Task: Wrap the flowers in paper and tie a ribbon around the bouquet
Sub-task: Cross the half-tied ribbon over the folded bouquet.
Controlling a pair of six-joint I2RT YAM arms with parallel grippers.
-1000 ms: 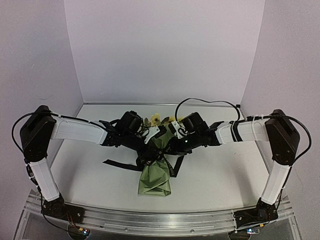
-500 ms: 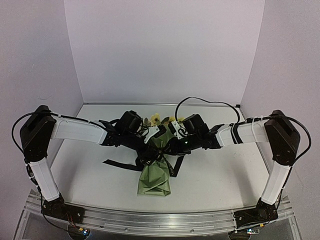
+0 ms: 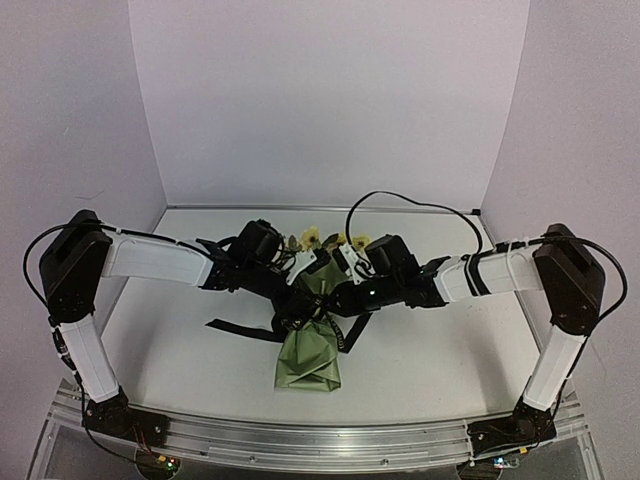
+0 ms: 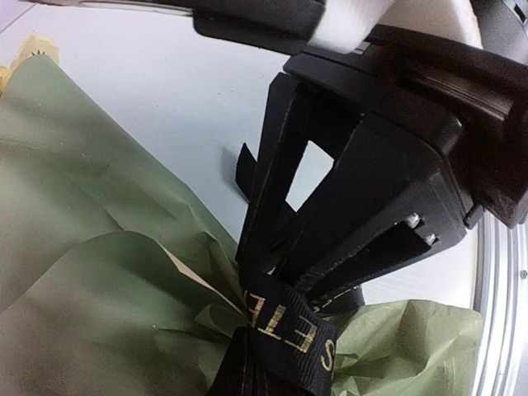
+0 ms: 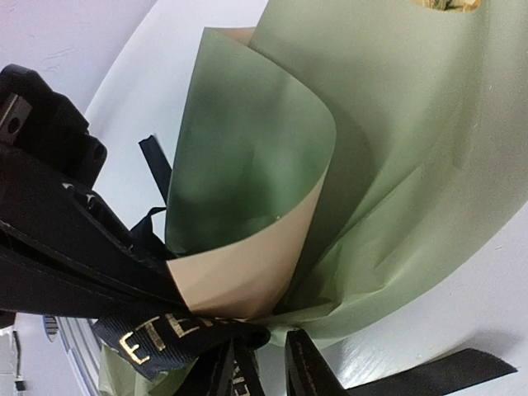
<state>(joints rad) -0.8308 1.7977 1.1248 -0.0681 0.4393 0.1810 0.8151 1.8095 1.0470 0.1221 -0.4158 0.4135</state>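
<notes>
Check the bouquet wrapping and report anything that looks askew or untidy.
The paper has an outer flap curling open above the ribbon, baring its tan underside, so the cone looks loosely wrapped. Below the ribbon the paper is crumpled.

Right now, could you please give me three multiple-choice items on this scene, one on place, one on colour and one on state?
1. The ribbon runs around: A the blossoms; B the pinched waist of the paper; C nothing, it lies loose.
2. The paper's underside is: A tan; B white; C red.
3. The flowers are: A bare, unwrapped; B in a vase; C wrapped in the paper.
Answers: B, the lettered band cinches the paper; A, the curled edge shows tan; C, blossoms peek from the wide end.
</notes>
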